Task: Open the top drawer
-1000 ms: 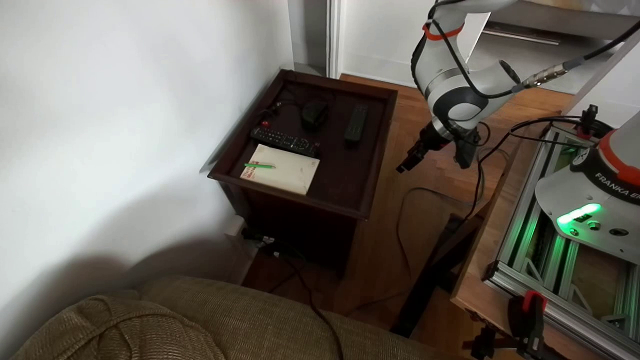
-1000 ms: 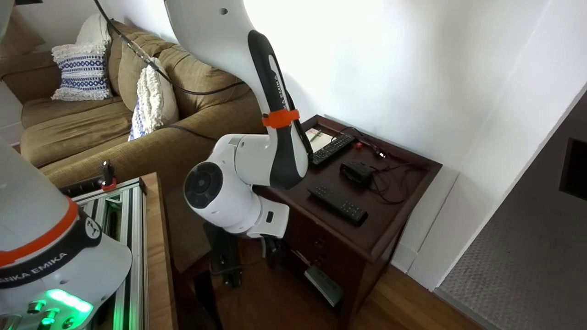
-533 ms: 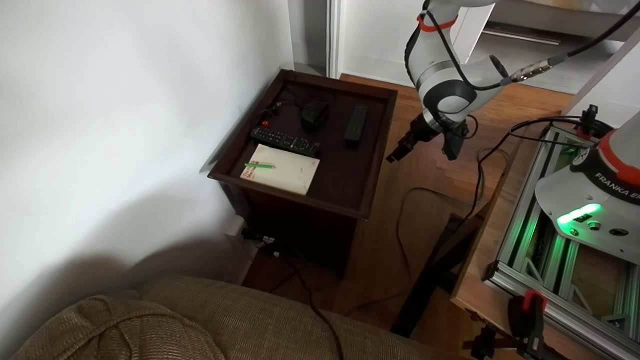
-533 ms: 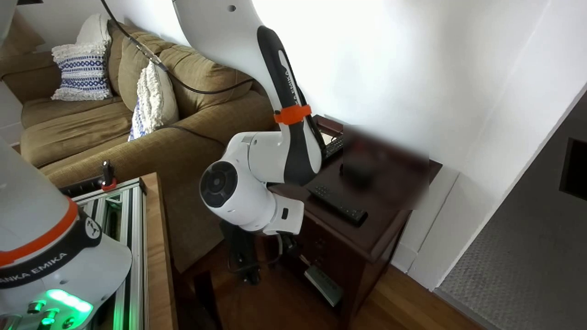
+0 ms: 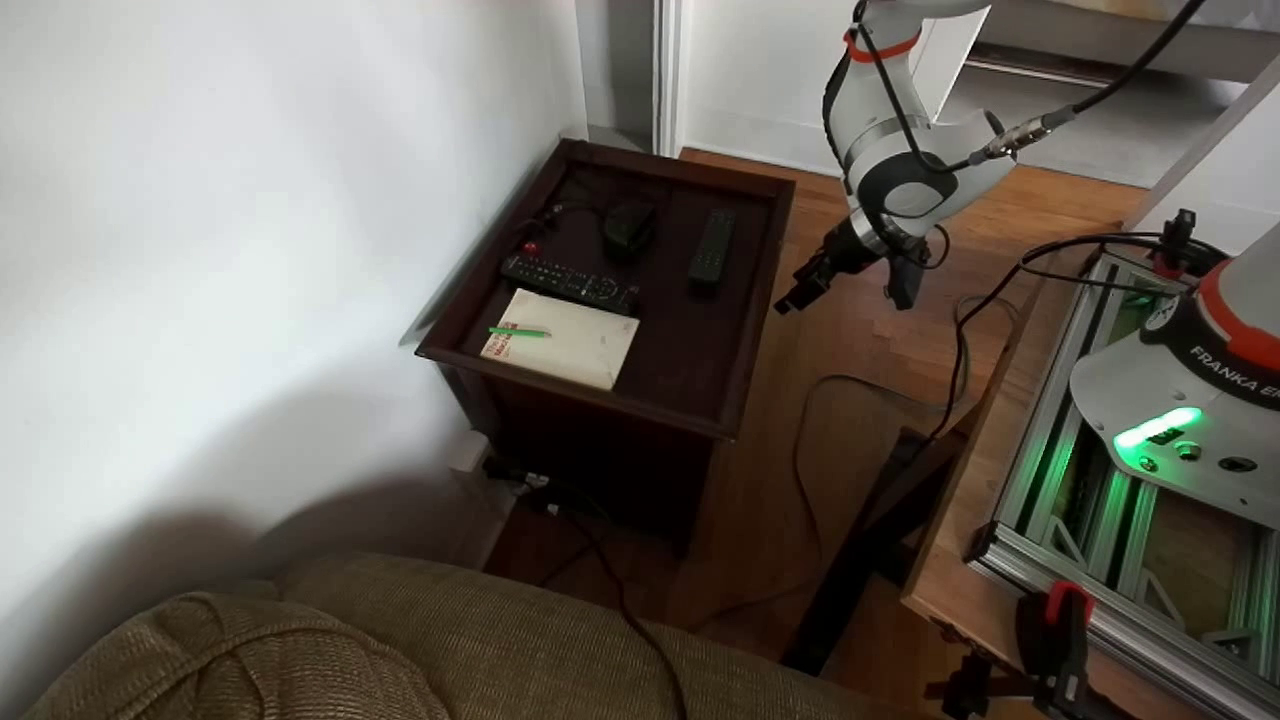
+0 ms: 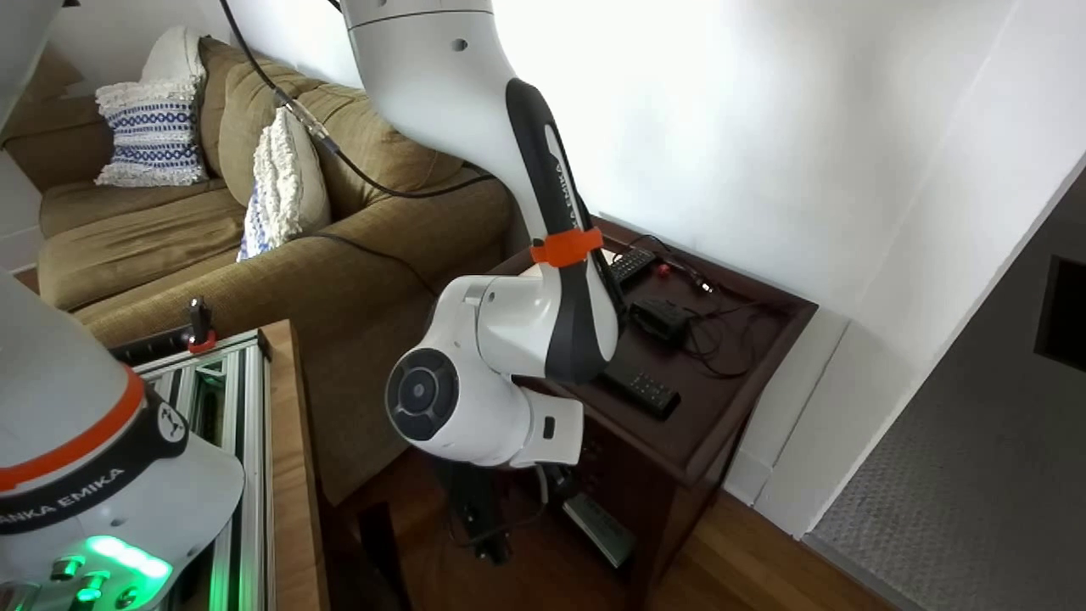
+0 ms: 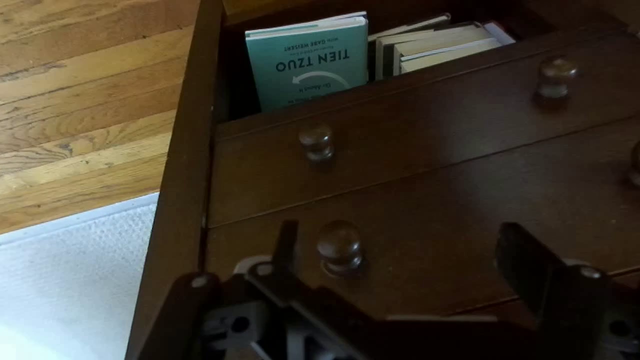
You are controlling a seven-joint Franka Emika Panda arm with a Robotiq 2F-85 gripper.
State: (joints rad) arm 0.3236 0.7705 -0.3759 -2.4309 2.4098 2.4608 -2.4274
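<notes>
Top drawer (image 7: 430,240): seems closed, light poor | tool (image 7: 399,233): spread, empty, knob (image 7: 341,245) at its wrist-view 9 o'clock | remains: grasping, pulling

In the wrist view, top centre, a teal rectangular book (image 7: 310,57) shows upside-down print: "TIEN TZUO", "WITH GABE WEISERT", "Do About It". In both exterior views the curved black band (image 6: 89,484) (image 5: 1225,365) on the white rounded robot base (image 6: 182,501) reads, cropped, "ANKA EMIKA" at lower left and "FRANKA E" at right, while "EMIKA" runs along the black strip (image 6: 543,170) of the white robot arm (image 6: 441,68), upper centre. Red lettering on the off-white paper booklet (image 5: 585,350) is too small to read.
</notes>
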